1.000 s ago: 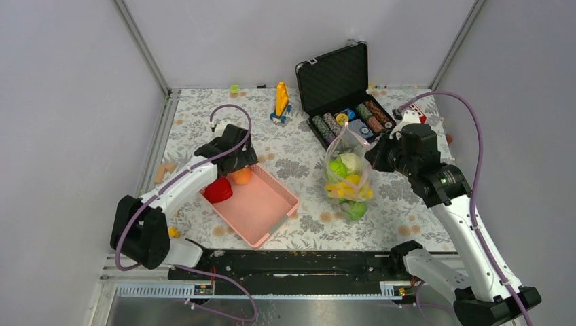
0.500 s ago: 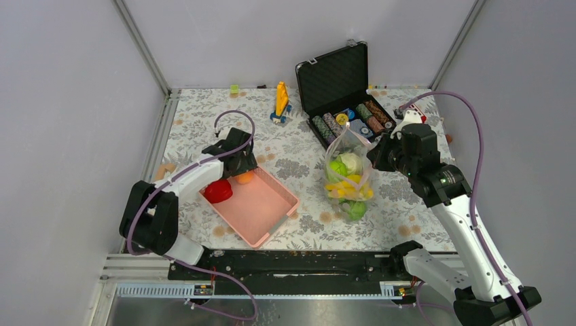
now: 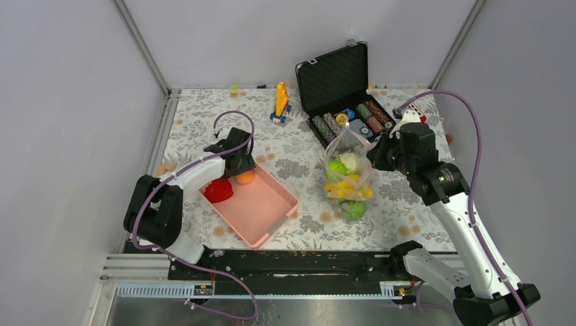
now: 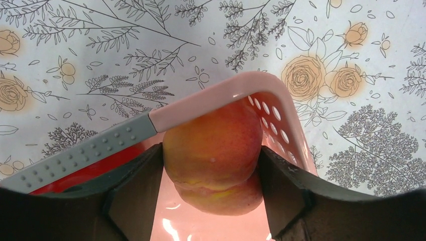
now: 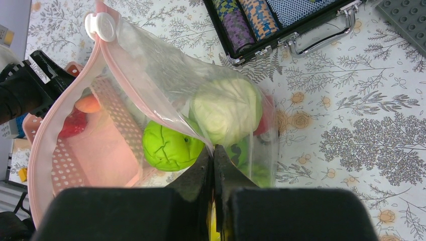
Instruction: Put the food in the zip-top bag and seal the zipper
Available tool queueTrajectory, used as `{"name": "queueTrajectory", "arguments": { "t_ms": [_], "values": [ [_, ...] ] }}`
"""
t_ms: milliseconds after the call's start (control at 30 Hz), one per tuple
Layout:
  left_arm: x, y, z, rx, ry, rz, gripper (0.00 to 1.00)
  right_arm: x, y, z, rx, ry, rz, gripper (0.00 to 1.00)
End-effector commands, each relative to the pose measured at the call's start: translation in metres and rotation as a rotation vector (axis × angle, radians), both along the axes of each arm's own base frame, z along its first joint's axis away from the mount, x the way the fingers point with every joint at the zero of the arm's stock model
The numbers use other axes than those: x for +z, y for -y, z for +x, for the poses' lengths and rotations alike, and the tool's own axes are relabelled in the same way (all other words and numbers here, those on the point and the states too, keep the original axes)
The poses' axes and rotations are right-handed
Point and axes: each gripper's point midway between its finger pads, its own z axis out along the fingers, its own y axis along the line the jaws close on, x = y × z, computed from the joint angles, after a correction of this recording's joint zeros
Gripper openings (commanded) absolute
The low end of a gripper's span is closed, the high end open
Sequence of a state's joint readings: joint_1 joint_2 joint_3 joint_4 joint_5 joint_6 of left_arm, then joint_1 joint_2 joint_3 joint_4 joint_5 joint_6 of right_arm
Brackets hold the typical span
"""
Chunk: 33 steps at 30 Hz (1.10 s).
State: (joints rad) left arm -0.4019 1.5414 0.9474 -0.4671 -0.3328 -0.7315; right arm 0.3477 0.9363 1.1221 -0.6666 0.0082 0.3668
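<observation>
The left gripper (image 4: pixel 210 163) stands narrow around the peach (image 4: pixel 213 138). Both fingers seem to touch its sides, in the 11 o'clock corner of the pink basket (image 3: pixel 284 204). A red bell pepper (image 3: pixel 218 191) lies just beside the peach, at its 8 o'clock.

The right gripper (image 5: pixel 213 158) is pinched flat on the edge of the bag (image 5: pixel 161 70) and holds the mouth up and open. The bag stands at 3 o'clock from the basket, with a cabbage (image 5: pixel 226 110) and a green fruit (image 5: pixel 168 148) already inside.

I judge that the peach is light, hard and smooth, so it can slip. A grip across its widest part is best. The bag is thin and soft and will fold if it is released. The zipper (image 5: pixel 50 120) is the stiffer part and the better place to hold.
</observation>
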Motion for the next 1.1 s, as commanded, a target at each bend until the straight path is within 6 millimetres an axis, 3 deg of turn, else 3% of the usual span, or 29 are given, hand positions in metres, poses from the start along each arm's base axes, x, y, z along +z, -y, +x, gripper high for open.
{"name": "queueTrajectory", "arguments": {
  "t_ms": [0, 333, 533, 800, 1067],
  "values": [
    [0.009, 0.003, -0.008, 0.009, -0.026, -0.032, 0.50, 0.003, 0.002, 0.003, -0.011, 0.015, -0.005, 0.01],
    [0.079, 0.012, -0.017, -0.025, 0.138, -0.157, 0.42, 0.003, 0.001, 0.004, -0.013, 0.021, -0.002, 0.01],
    [0.147, 0.021, -0.019, -0.082, 0.308, -0.258, 0.42, 0.005, 0.000, 0.003, -0.005, 0.028, 0.008, 0.01],
    [0.256, 0.080, -0.022, -0.349, 0.574, -0.472, 0.42, 0.011, -0.002, 0.001, -0.001, 0.047, 0.028, 0.01],
    [0.354, 0.176, -0.067, -0.733, 0.772, -0.597, 0.42, 0.010, -0.005, -0.003, 0.015, 0.036, 0.045, 0.01]
  ]
}}
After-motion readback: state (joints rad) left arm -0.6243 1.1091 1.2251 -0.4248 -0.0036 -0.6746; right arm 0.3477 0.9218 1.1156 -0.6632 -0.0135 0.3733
